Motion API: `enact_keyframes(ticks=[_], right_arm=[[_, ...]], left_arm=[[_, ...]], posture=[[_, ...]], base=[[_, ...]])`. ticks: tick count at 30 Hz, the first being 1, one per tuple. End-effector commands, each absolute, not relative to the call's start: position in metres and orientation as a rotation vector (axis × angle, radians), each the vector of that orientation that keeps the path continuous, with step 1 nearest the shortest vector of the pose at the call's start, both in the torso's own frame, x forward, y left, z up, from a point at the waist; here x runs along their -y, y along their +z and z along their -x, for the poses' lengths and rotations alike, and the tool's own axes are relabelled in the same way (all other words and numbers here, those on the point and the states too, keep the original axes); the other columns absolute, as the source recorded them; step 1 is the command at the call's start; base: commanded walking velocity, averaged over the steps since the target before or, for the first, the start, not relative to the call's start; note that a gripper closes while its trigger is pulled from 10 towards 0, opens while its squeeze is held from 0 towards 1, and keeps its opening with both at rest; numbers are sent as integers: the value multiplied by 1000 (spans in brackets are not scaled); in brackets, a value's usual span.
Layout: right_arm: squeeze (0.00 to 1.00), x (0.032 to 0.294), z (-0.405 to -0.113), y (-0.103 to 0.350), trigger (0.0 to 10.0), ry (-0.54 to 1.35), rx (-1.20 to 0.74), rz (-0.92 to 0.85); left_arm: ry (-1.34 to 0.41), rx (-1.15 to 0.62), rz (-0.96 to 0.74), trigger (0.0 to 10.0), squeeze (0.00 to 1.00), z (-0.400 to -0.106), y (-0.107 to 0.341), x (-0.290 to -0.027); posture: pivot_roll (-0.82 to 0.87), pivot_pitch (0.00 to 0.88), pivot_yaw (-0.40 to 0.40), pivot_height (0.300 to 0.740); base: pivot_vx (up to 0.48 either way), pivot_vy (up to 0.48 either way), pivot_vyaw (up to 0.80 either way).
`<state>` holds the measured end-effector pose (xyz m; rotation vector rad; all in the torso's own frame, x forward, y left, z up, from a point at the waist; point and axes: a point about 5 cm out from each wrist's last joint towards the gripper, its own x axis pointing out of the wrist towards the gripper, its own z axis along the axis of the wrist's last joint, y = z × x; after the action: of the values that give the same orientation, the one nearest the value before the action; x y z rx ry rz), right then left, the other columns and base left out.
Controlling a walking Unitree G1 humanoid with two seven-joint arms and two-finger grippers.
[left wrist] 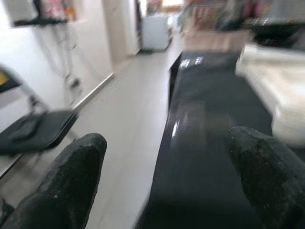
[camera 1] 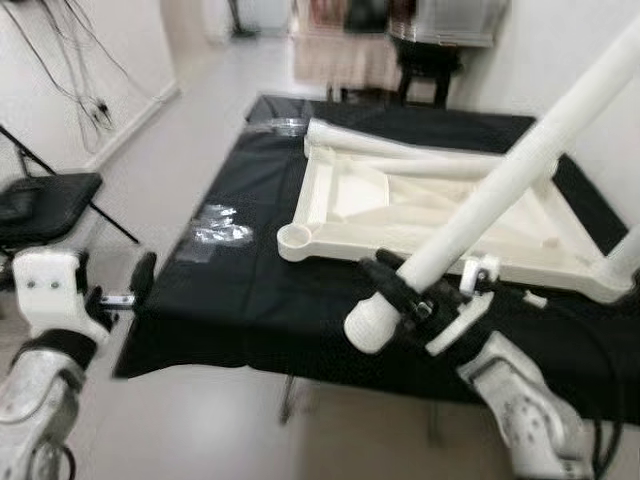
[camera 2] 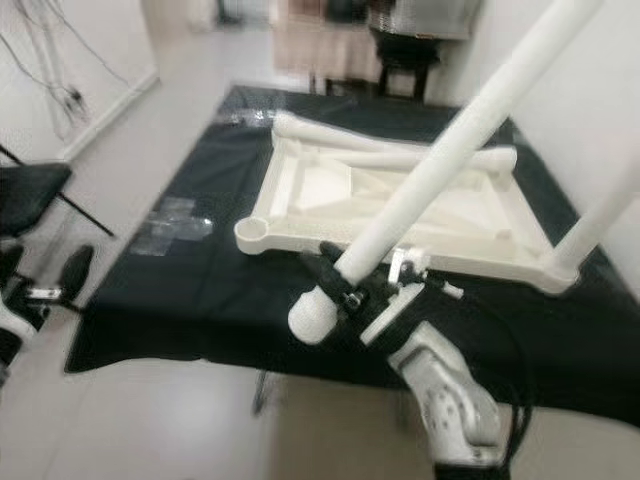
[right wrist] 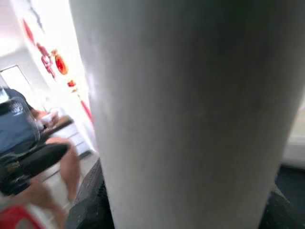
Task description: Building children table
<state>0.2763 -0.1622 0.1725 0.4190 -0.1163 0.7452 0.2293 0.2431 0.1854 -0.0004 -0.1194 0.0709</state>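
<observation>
1. My right gripper [camera 1: 400, 290] was clamped shut around a long white cylindrical plastic table leg [camera 1: 500, 180], close to its rounded lower end; the leg slanted up toward 1 o'clock and out of the head view.
2. The white plastic tabletop [camera 1: 420, 205] lay upside down on the black-cloth-covered table [camera 1: 260, 300], ribbed underside up, at about 12 o'clock from my right gripper and just beyond it.
3. An empty round leg socket [camera 1: 295, 237] sat at the tabletop's near-left corner; a second white leg [camera 1: 625, 255] stood already fitted at the near-right corner.
4. My left gripper [camera 1: 130, 290] hung at 9 o'clock, beside the table's left edge, holding nothing.
5. The left wrist view showed what the head view could not: my black fingers [left wrist: 71, 181] spread wide apart, with the table edge running between them.
6. The right wrist view showed the leg pressed right up against the camera, and a seated person [right wrist: 28, 143] in the blurred background.
7. A black folding chair [camera 1: 45, 205] stood on the floor at 10 o'clock.
</observation>
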Motion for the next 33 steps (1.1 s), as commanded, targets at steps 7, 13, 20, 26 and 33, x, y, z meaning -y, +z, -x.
enact_keyframes(ticks=[7,13,20,26,33], right_arm=[[0,170,-280,163,10000,580,77,-292],[0,187,-289,132,10000,358,-91,-131],[0,207,-291,92,10000,175,-270,95],[0,218,-290,75,10000,79,-357,226],[0,214,-280,26,10000,101,-569,376]], left_arm=[[-30,100,51,10000,0,-237,177,-231],[-42,30,47,10000,0,-236,153,-233],[30,-129,41,10000,0,-225,102,-255],[100,-294,58,10000,0,-206,50,-272],[191,-552,111,10000,0,-179,-21,-278]], posture=[[46,175,-21,740],[38,183,-29,740],[30,175,-45,740],[24,163,-58,740],[26,143,-65,740]], base=[[0,0,0],[0,0,-133],[0,0,-800],[0,0,-800],[0,0,-800]])
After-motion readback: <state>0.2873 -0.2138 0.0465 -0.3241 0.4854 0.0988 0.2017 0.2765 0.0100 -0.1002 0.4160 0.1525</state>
